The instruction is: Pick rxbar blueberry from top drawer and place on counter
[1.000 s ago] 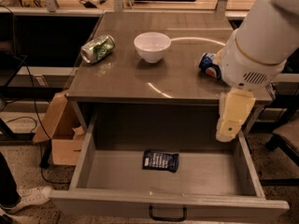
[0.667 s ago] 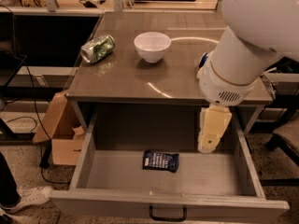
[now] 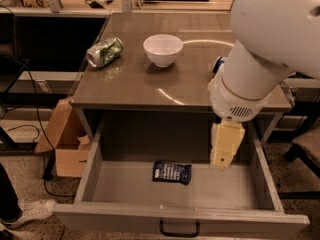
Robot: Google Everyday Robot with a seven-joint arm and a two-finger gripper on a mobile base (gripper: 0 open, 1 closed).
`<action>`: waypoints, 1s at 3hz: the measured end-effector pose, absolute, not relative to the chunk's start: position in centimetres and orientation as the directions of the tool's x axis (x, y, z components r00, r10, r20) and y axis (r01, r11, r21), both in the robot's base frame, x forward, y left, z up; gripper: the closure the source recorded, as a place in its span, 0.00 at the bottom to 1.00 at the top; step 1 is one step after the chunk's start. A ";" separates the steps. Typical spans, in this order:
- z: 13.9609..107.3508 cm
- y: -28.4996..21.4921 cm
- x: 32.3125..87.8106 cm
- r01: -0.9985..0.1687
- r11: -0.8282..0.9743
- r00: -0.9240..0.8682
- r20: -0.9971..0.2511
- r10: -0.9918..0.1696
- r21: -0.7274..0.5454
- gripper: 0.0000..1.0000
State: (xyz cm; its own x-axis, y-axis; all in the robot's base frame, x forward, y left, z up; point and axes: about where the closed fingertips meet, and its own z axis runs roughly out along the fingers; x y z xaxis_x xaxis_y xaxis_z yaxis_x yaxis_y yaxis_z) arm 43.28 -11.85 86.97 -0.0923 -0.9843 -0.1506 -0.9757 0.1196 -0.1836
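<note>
Cluttered workshop floor and cables are showing around a glossy grey-brown desk [image 3: 190, 84], which is carrying a white ceramic bowl [image 3: 162, 49], a green drink can [image 3: 104, 52] lying on its side and a blue can [image 3: 218, 64] half hidden behind the bulky white arm [image 3: 270, 39]. Below, the wide grey metal top drawer [image 3: 130, 186] is standing pulled out, and the small dark-blue foil rxbar blueberry [image 3: 172, 172] is lying flat near the middle of its floor. The cream-coloured tool [image 3: 222, 162] is hanging inside the drawer opening, just right of the bar and apart from it; whether it is spread or pressed together cannot be told. The reach for the bar appears to be the step in hand. The next move is calling for a shift left over the wrapper, then a descent to straddle it.
</note>
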 end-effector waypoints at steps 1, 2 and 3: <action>83.2 -9.0 44.1 -0.987 0.055 -0.035 -0.133 -0.991 -0.151 0.00; 82.7 -9.0 44.0 -0.988 0.057 -0.037 -0.137 -0.990 -0.144 0.00; 81.1 -8.9 43.3 -0.991 0.068 -0.049 -0.156 -0.987 -0.118 0.00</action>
